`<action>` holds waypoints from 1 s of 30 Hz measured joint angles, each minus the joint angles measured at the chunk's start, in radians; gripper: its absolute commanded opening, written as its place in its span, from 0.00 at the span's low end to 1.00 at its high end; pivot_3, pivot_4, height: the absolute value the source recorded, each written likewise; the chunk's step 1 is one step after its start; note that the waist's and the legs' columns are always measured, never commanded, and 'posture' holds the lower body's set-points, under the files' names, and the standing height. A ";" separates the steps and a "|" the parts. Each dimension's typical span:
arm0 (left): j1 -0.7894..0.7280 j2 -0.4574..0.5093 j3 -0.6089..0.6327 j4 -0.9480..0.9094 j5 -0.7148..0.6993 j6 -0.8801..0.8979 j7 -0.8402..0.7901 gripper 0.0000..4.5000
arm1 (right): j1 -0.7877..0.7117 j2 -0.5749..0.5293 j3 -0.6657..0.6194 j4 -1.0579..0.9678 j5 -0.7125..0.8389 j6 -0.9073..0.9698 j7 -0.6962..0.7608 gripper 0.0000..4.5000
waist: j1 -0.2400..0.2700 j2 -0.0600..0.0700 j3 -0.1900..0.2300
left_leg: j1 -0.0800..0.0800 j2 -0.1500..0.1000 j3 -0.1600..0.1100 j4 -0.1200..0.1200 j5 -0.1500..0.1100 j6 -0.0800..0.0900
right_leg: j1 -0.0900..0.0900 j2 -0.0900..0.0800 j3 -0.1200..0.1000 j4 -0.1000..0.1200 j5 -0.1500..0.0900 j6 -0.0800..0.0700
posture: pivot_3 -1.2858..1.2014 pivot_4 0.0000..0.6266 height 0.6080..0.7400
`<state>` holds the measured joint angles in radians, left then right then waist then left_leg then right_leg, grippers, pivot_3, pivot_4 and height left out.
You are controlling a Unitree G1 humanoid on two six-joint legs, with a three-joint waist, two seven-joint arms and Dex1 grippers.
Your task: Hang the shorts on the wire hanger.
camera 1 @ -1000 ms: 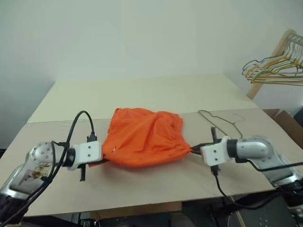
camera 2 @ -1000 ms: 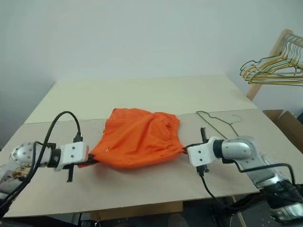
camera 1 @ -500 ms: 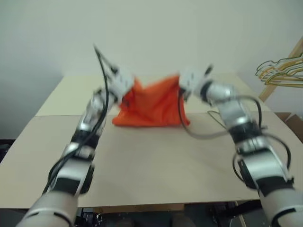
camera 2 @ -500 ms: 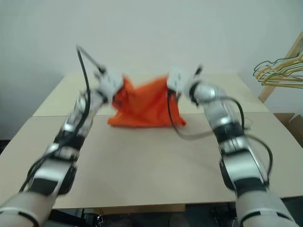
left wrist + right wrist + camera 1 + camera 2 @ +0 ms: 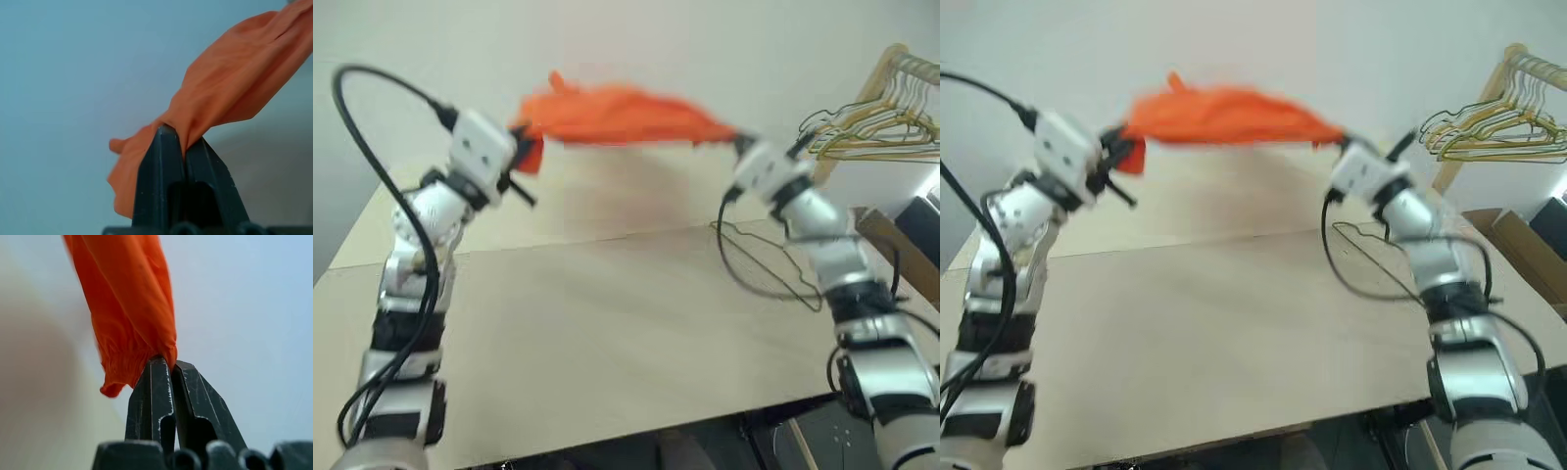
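Note:
The bright orange shorts [image 5: 617, 115] hang stretched in the air high above the table, pulled between both arms. My left gripper [image 5: 521, 139] is shut on their left end, and the left wrist view shows the fabric [image 5: 230, 83] pinched between its fingers [image 5: 159, 161]. My right gripper [image 5: 736, 139] is shut on the right end, where the orange cloth [image 5: 127, 308] is clamped between the pads. The thin dark wire hanger [image 5: 759, 257] lies flat on the table at the right, below my right forearm.
The beige table [image 5: 607, 323] has a seam across its middle. A bunch of pale green and yellow wire hangers [image 5: 876, 132] hangs on a wooden rack [image 5: 886, 73] at the far right. A cardboard box [image 5: 891, 250] stands beside the table's right edge.
Both arms have lifted the shorts off the table and swung them up and forward, stretching them out flat in the air. The view has also shifted.

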<state>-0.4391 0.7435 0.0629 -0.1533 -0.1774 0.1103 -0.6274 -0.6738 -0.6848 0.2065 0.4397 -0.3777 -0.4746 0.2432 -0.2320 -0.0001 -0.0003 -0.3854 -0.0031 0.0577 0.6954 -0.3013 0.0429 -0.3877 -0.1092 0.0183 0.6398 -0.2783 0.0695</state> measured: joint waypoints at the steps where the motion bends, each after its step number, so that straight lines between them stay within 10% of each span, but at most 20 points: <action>1: 0.094 0.039 0.000 -0.056 -0.006 0.017 -0.041 0.01 | 0.048 -0.038 0.034 -0.014 -0.056 -0.048 -0.001 0.00 | 0.001 0.000 0.000 | 0.005 0.000 0.001 0.001 0.001 0.002 | 0.006 -0.001 0.003 0.000 0.000 0.000 | 0.47 0.00 1.00; 8: 0.479 0.201 -0.104 -0.165 0.111 -0.002 -0.212 0.01 | 0.216 -0.121 0.181 -0.044 -0.190 -0.227 0.094 0.00 | 0.039 -0.008 0.016 | 0.064 0.002 0.002 -0.007 -0.010 0.003 | 0.058 -0.003 0.004 -0.012 -0.001 -0.005 | 0.47 0.00 1.00; 16: 0.589 0.353 -0.061 -0.314 0.093 0.054 -0.375 0.01 | 0.254 -0.287 0.180 -0.185 0.010 -0.308 0.413 0.00 | 0.086 -0.008 0.013 | 0.030 0.002 0.003 -0.007 -0.005 0.001 | 0.024 -0.005 0.006 -0.008 -0.001 -0.006 | 0.47 0.00 1.00; 30: 0.772 0.447 -0.016 -0.658 0.055 0.321 -0.461 0.01 | 0.254 -0.383 0.184 -0.230 0.125 -0.437 0.672 0.00 | 0.136 -0.007 0.014 | 0.042 0.004 0.005 -0.007 -0.009 0.010 | 0.036 -0.005 0.006 -0.010 -0.003 -0.008 | 0.48 0.00 1.00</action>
<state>0.3333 1.1909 0.0467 -0.8115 -0.1225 0.4309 -1.0882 -0.4202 -1.0675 0.3903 0.2094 -0.2526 -0.9115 0.9150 -0.0958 -0.0069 0.0140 -0.3439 0.0007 0.0630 0.6884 -0.3100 0.0525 -0.3521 -0.1141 0.0241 0.6295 -0.2808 0.0612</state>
